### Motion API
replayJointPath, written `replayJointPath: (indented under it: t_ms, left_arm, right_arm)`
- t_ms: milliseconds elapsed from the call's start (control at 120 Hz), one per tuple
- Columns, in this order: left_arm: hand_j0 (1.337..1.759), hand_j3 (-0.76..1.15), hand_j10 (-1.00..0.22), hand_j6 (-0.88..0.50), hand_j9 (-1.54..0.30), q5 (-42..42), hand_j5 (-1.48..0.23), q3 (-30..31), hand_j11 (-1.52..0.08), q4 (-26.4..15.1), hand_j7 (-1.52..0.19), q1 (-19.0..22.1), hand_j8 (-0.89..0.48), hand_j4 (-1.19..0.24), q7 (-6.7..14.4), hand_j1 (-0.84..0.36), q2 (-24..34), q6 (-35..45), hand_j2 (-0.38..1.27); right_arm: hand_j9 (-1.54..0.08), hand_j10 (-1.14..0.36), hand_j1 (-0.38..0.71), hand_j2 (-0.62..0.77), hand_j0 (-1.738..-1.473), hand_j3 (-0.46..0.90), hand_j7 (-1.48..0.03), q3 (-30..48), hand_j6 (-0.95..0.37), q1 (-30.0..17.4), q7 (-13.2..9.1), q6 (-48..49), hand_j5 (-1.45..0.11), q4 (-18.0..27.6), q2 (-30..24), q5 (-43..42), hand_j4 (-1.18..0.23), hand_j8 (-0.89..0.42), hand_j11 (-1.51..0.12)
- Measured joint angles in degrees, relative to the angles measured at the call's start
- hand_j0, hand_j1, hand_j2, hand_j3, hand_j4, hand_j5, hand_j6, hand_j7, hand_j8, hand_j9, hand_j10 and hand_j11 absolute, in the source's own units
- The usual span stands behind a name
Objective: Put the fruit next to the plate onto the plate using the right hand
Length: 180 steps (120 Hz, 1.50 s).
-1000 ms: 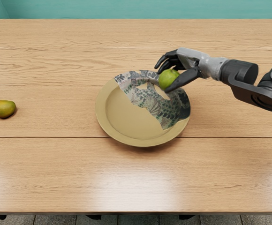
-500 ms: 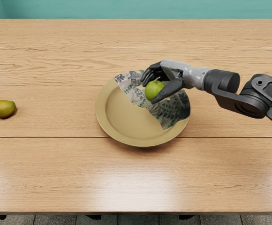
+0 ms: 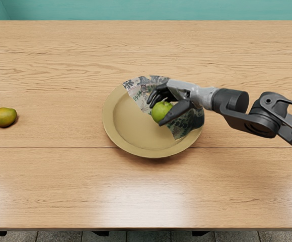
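Observation:
A green round fruit is held in my right hand, whose dark fingers curl around it. The hand is over the middle-right of the plate, a tan dish with a leafy patterned patch on its right side. The fruit sits low, just above or touching the plate's inner surface; I cannot tell which. The right arm reaches in from the right edge. A second fruit, a yellow-green mango, lies on the table far to the left. The left arm is out of view.
The wooden table stretches wide around the plate. A teal wall runs along the far edge at the top.
My right hand has carried the green fruit leftward and down, from the plate's far right rim to over its middle-right. The mango and plate have stayed put.

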Motion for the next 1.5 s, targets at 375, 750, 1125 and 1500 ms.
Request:
replayJointPath:
  t_ms: [375, 750, 1125, 1500]
  left_arm:
    - [1.658, 0.00, -0.24, -0.24, -0.32, 0.0, -0.32, 0.0, -0.32, 0.0, -0.32, 0.0, -0.24, -0.24, 0.0, 0.06, 0.0, 0.0, 0.05]
    - [1.658, 0.00, -0.24, -0.24, -0.32, 0.0, -0.32, 0.0, -0.32, 0.0, -0.32, 0.0, -0.24, -0.24, 0.0, 0.06, 0.0, 0.0, 0.05]
    - [1.658, 0.00, -0.24, -0.24, -0.32, 0.1, -0.32, 0.0, -0.32, -0.3, -0.32, 0.0, -0.24, -0.24, 0.0, 0.06, 0.0, 0.0, 0.05]
    - [1.658, 0.00, -0.24, -0.24, -0.32, 0.1, -0.32, 0.2, -0.32, -0.2, -0.32, 2.9, -0.24, -0.24, 0.0, 0.06, 0.0, 0.0, 0.05]
  right_arm:
    - [-0.41, -0.27, -0.01, -0.01, -1.657, 0.00, -0.41, 0.7, -0.31, 0.5, -0.2, -0.1, -0.41, 0.2, 0.1, 0.1, -0.31, -0.26, -0.41]
    - [-0.23, -0.17, -0.14, -0.03, -1.658, 0.00, -0.23, 7.0, -0.18, 0.7, -0.3, 5.4, -0.23, 0.8, -3.1, 3.4, -0.18, -0.17, -0.23]
    - [-0.09, -0.07, -0.27, -0.01, -1.658, 0.00, -0.09, 10.9, -0.07, 0.3, -0.2, 18.5, -0.09, 0.3, -13.9, 17.0, -0.07, -0.07, -0.09]
    - [-0.06, -0.05, -0.30, -0.01, -1.658, 0.00, -0.06, 11.0, -0.05, -2.2, 0.1, 23.3, -0.06, -1.0, -24.6, 18.5, -0.05, -0.05, -0.06]
